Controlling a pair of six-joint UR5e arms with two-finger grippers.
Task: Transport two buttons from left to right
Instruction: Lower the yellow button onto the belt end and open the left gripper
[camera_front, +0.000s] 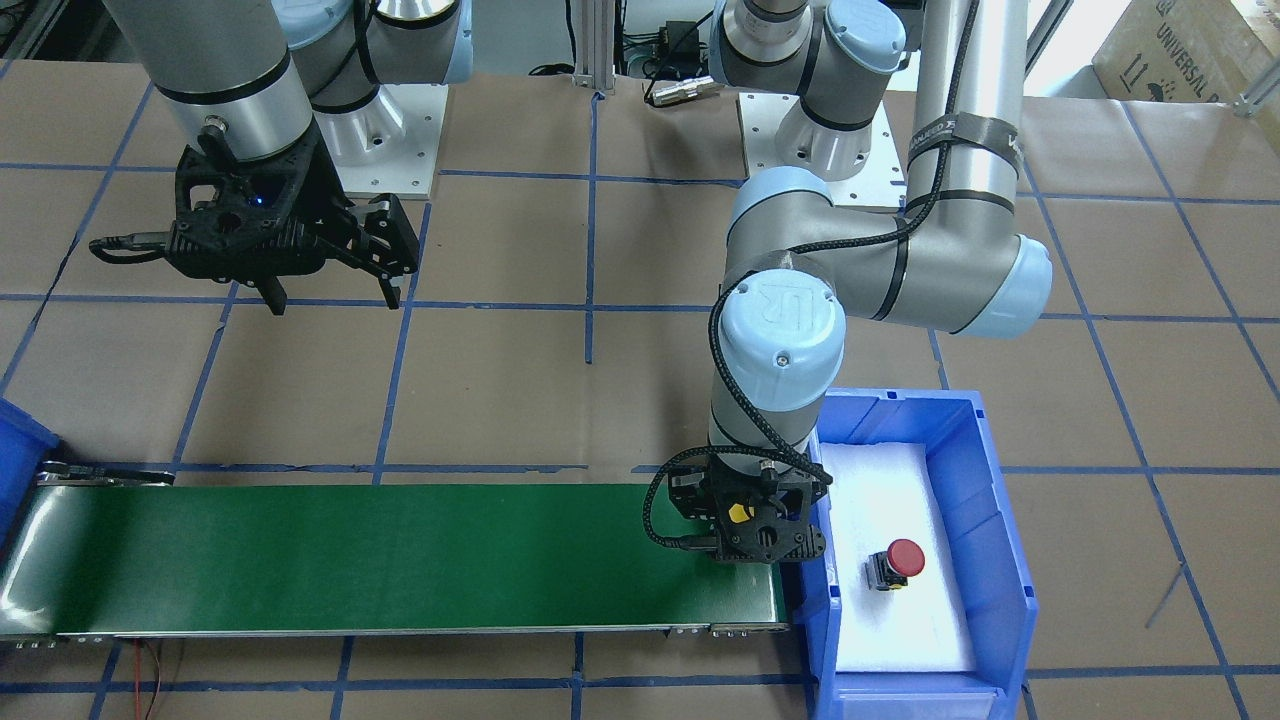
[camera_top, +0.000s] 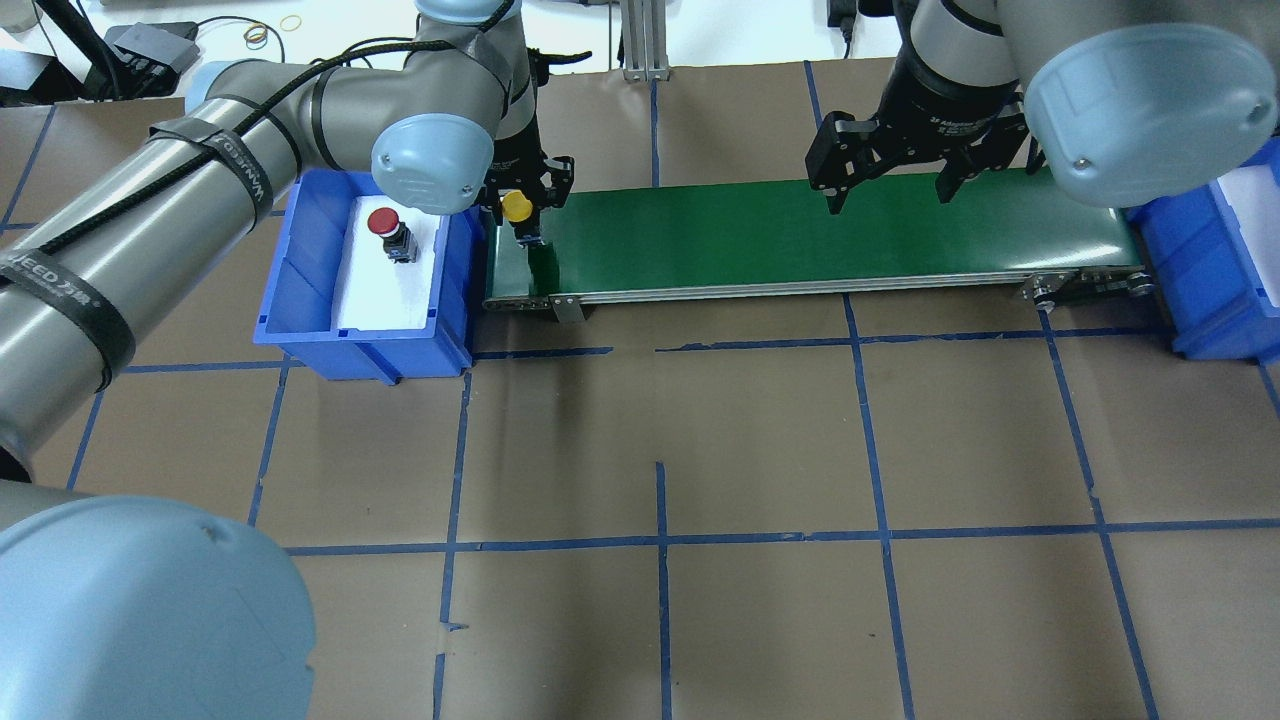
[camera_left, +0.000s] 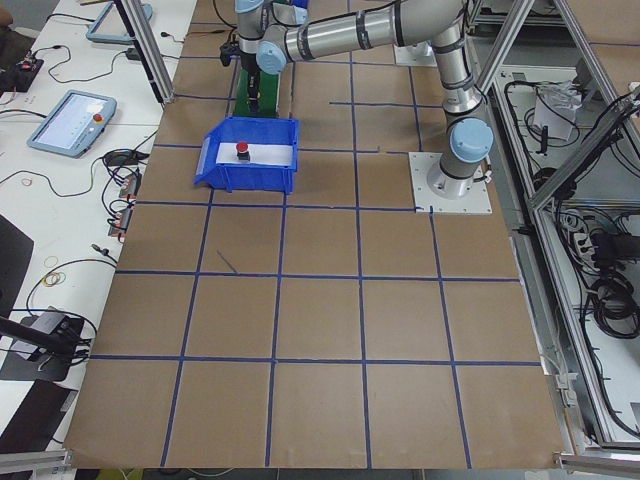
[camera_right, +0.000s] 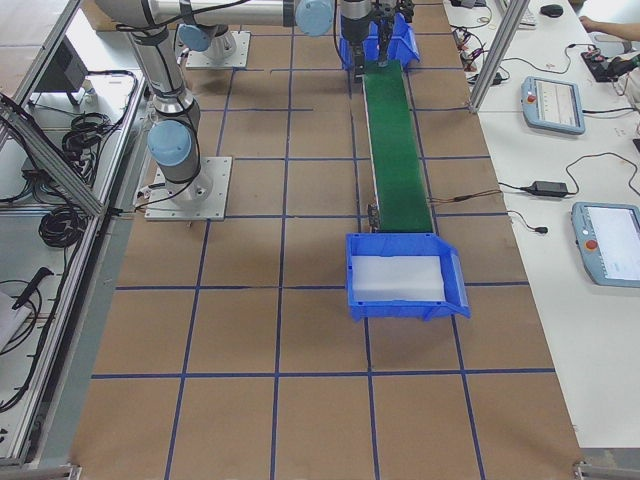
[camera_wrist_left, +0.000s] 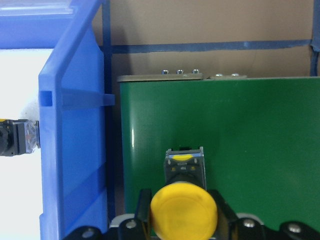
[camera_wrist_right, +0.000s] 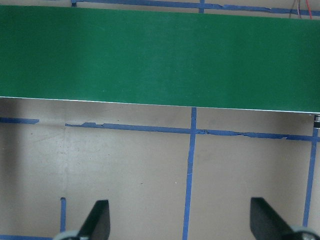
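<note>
My left gripper (camera_top: 522, 225) is shut on the yellow button (camera_top: 516, 207) over the left end of the green conveyor belt (camera_top: 800, 235). In the left wrist view the yellow cap (camera_wrist_left: 184, 215) sits between the fingers (camera_wrist_left: 144, 202), its body pointing at the belt (camera_wrist_left: 240, 140); I cannot tell if it touches. The red button (camera_top: 385, 225) lies on white foam in the blue bin (camera_top: 300, 280) beside the belt, also seen from the front (camera_front: 900, 562). My right gripper (camera_top: 890, 198) is open and empty, above the belt's far edge near its right end.
A second blue bin (camera_right: 405, 275) with white foam, nothing in it, stands at the belt's right end. The bin wall (camera_wrist_left: 75, 150) rises close to the left of my left gripper. The table is brown paper with a blue tape grid.
</note>
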